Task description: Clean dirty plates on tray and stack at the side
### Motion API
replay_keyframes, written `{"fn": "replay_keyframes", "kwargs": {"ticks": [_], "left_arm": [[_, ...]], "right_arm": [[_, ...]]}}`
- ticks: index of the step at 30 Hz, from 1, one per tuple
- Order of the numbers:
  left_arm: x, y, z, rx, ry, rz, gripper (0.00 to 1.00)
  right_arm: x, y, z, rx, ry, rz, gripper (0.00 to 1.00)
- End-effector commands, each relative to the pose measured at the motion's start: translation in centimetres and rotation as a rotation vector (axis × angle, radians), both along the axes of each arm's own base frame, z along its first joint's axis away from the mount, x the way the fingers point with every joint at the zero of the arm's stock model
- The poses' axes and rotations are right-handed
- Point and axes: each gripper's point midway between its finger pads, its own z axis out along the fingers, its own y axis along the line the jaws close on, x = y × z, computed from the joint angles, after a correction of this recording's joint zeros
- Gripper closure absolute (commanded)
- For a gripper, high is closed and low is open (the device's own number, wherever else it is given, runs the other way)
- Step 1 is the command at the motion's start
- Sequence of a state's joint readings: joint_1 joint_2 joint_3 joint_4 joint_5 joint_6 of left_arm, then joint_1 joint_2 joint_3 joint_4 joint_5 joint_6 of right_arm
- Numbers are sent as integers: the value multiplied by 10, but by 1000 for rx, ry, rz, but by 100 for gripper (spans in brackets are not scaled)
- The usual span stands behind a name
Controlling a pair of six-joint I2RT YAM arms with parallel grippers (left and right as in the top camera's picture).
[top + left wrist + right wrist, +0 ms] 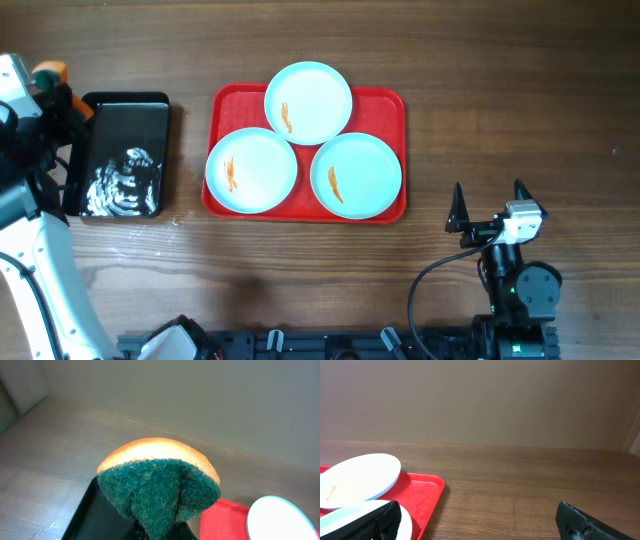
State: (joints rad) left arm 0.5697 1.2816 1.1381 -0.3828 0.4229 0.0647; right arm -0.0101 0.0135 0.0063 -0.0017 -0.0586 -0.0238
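Note:
Three pale blue-white plates lie on the red tray (384,100): one at the back (308,102), one front left (251,170), one front right (357,175). Each has an orange smear. My left gripper (62,90) is at the far left beside the black tray (125,155), shut on a sponge (159,485) with a green scouring face and an orange back. My right gripper (490,205) is open and empty above the table right of the red tray; its fingers frame bare wood in the right wrist view (480,520), where two plates (357,480) and the tray (427,492) show at left.
The black tray holds white foam (125,180) in its front half. Bare wooden table surrounds both trays. A wall stands behind the table in the wrist views.

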Motion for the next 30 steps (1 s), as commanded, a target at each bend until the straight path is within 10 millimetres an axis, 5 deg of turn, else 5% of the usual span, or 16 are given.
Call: {"fn": "replay_keyframes", "kwargs": {"ticks": [1, 3, 4, 7, 8, 10, 12, 13, 14, 16, 18, 21, 23, 25, 30], "left_arm": [[-13, 19, -125, -81, 350, 89, 96], [-10, 3, -148, -172, 394, 21, 96], [-3, -7, -135, -186, 343, -29, 96], [15, -15, -54, -87, 137, -88, 96], [18, -20, -5, 0, 5, -102, 96], [15, -26, 26, 61, -79, -104, 96], [7, -12, -9, 51, 55, -16, 96], [-4, 4, -71, 22, 252, 74, 96], [-11, 6, -105, -7, 356, 90, 96], [-16, 0, -143, -89, 467, 80, 96], [-2, -10, -116, -138, 368, 68, 96], [17, -37, -14, -112, 79, -14, 96], [12, -53, 22, -129, -23, -17, 96], [-2, -77, 23, -189, 13, -37, 96], [-34, -140, -19, -342, 255, -154, 96]], "right_arm": [[0, -2, 2, -2, -8, -11, 0], [0, -2, 2, -2, -8, -11, 0], [0, -2, 2, -2, -8, -11, 0], [0, -2, 2, -1, -8, -11, 0], [0, -2, 2, -2, -8, -11, 0], [0, -2, 2, -2, -8, -11, 0], [0, -2, 2, -2, -8, -11, 0], [0, -2, 2, -2, -8, -11, 1], [0, -2, 2, -2, -8, -11, 0], [0, -2, 2, -2, -8, -11, 0], [0, -2, 2, -2, -8, -11, 0], [0, -2, 2, -2, -8, -11, 0], [0, -2, 2, -2, -8, -11, 0], [0, -2, 2, -1, -8, -11, 0], [0, -2, 5, -3, -23, -11, 0]]}}
